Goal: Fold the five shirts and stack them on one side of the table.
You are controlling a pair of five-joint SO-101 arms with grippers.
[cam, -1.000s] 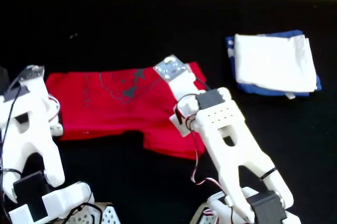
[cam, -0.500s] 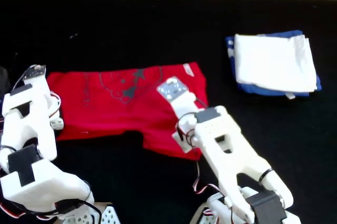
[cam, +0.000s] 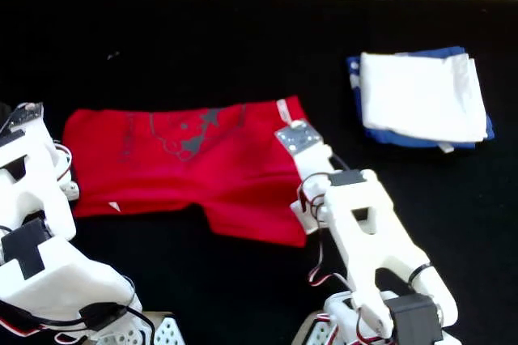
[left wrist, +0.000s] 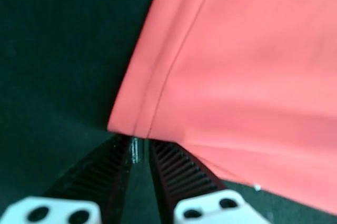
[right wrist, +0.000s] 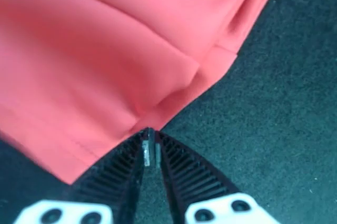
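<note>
Your left gripper [left wrist: 138, 151] pinches the red shirt [cam: 186, 163] at a corner; your right gripper [right wrist: 151, 149] is clamped on its opposite edge. It lies spread between and beyond both jaws, the folded stack [cam: 421, 98] well past the right one.

High camera fixed overhead, looking down and forward across the desk [cam: 243, 37], wrist cameras close behind left tool [left wrist: 138, 153] and right tool [right wrist: 151, 148], facing down, all three sharing the red shirt [cam: 202, 167]
</note>
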